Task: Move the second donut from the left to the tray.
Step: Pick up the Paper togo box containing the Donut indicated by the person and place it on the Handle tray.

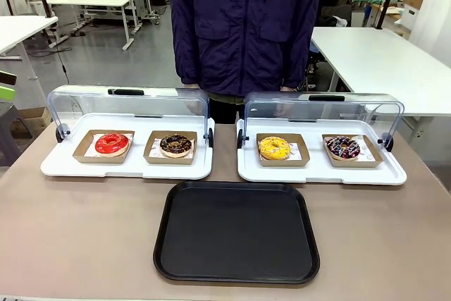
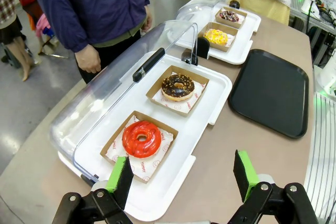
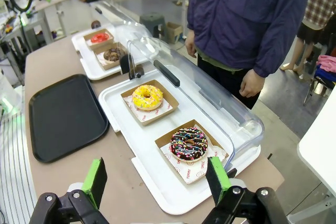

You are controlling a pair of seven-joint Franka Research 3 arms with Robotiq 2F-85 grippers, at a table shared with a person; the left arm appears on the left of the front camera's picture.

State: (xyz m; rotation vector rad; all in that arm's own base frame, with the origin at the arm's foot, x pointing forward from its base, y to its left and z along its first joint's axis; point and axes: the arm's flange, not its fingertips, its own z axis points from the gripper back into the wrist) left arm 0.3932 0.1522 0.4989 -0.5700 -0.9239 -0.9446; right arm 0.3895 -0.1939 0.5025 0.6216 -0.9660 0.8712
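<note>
Not started, I'd say: left gripper (image 2: 182,167) and right gripper (image 3: 157,174) hang spread, empty. Next, a reach for the nut-topped donut (image 1: 175,145) near the right edge of the display tray (image 1: 127,172), then over to the black tray (image 1: 236,234).

Left gripper (image 2: 182,170): two black metal fingers (image 2: 103,206) built from jointed links, round silver pivot pins (image 2: 70,198) at the joints, bright green pads (image 2: 116,177) on the tips. Right gripper (image 3: 156,177) looks the same: black links, silver pins, green pads (image 3: 94,179).
</note>
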